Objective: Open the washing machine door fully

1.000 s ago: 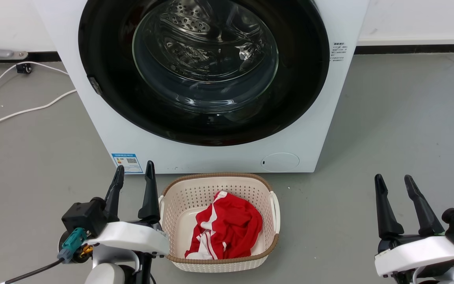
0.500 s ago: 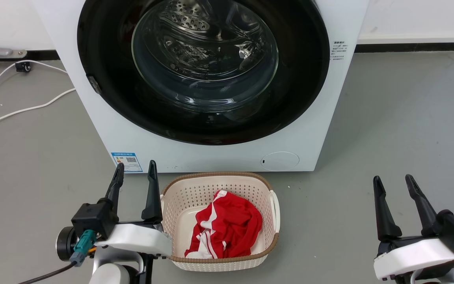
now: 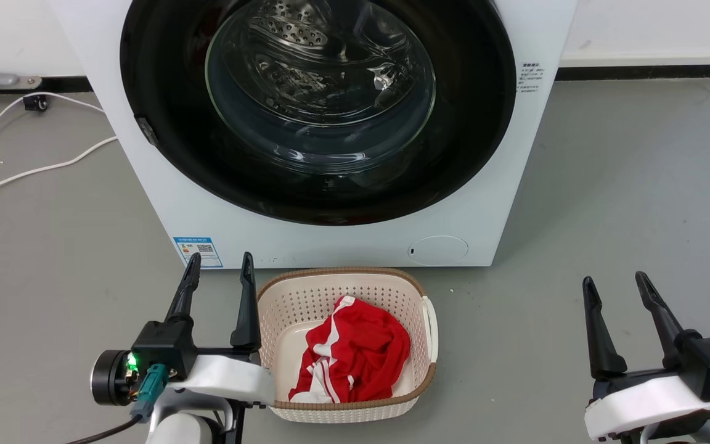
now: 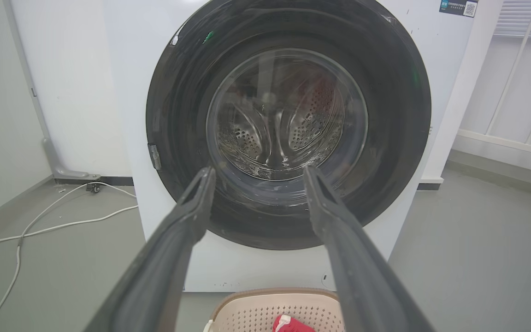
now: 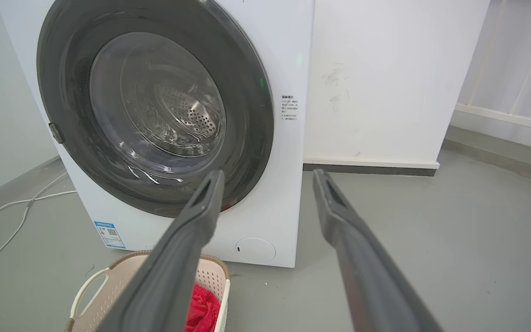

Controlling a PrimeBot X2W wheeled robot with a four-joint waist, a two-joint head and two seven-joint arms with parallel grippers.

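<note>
The white washing machine (image 3: pixel 503 185) stands ahead of me, also seen in the wrist views (image 4: pixel 122 92) (image 5: pixel 288 69). Its washing machine door (image 3: pixel 466 123) (image 4: pixel 178 115) (image 5: pixel 247 115), a glossy black disc with a clear glass bowl, lies flat against the front, shut. A small latch tab (image 3: pixel 145 131) sits on the door's left rim. My left gripper (image 3: pixel 219 266) (image 4: pixel 256 177) is open and empty, low in front of the machine's lower left corner. My right gripper (image 3: pixel 615 285) (image 5: pixel 268 180) is open and empty over the floor to the right, well short of the machine.
A cream laundry basket (image 3: pixel 426 320) holding a red and white garment (image 3: pixel 355 351) sits on the floor directly before the machine, right beside my left gripper. White cables (image 3: pixel 34 172) trail on the grey floor at left. A white wall (image 5: pixel 385 83) stands to the machine's right.
My left gripper has shifted slightly right and toward the basket, its wrist turning. The right gripper has barely moved. The door stays shut.
</note>
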